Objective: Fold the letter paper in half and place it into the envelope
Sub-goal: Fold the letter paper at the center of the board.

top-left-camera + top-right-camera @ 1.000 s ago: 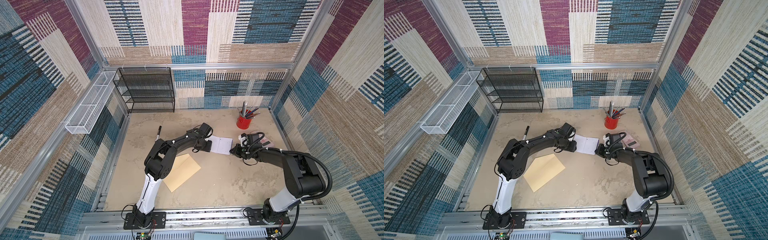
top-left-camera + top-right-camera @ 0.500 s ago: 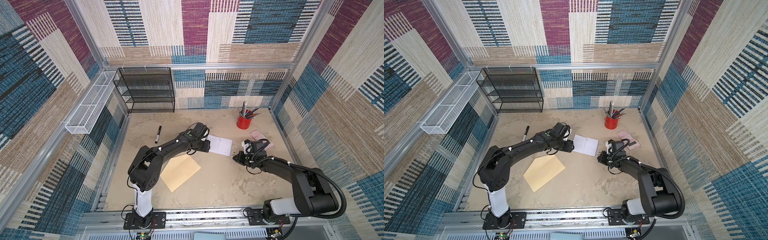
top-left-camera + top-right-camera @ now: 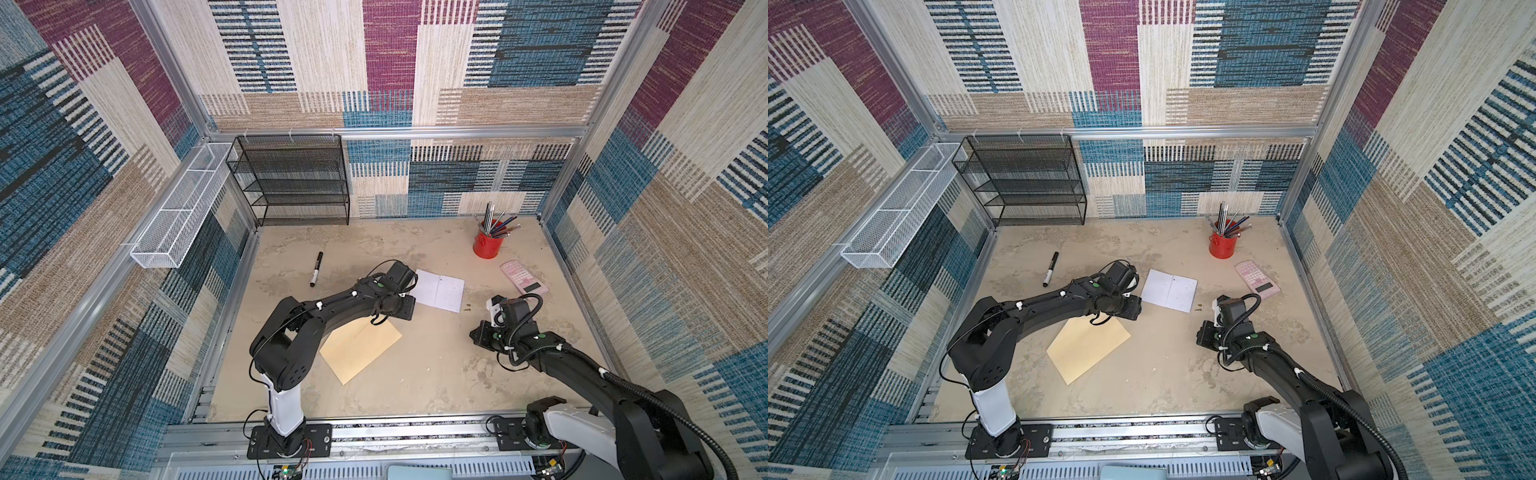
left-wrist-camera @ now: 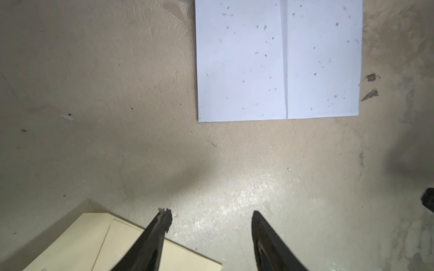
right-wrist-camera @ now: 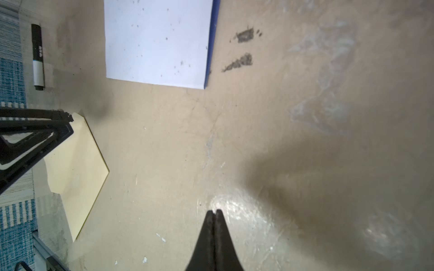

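Though creased across the middle, letter paper (image 3: 439, 290): lies flat on the table (image 3: 415, 395), white side up, speckled with small dark marks; shows a thin blue edge along one side in the right wrist view; touched by neither arm.
Envelope (image 3: 361, 353): lies flat and slanted, nearer the front rail than the paper, clearly apart from it, one end hidden under the left arm in both top views.
Left gripper (image 4: 210, 214): jaws apart, nothing between them; hangs over bare table just past a corner of the envelope, one finger (image 4: 162, 225) across that corner in the left wrist view; paper ahead, not touched.
Right gripper (image 5: 216, 211): jaws pressed together, empty; hovers over bare table, apart from paper and envelope.
Marker (image 3: 316, 269): lies alone on the table, left of the paper.
Red cup (image 3: 485, 249): stands near the back right corner, full of pens.
Pink calculator (image 3: 524, 277): lies right of the paper, near the cup.
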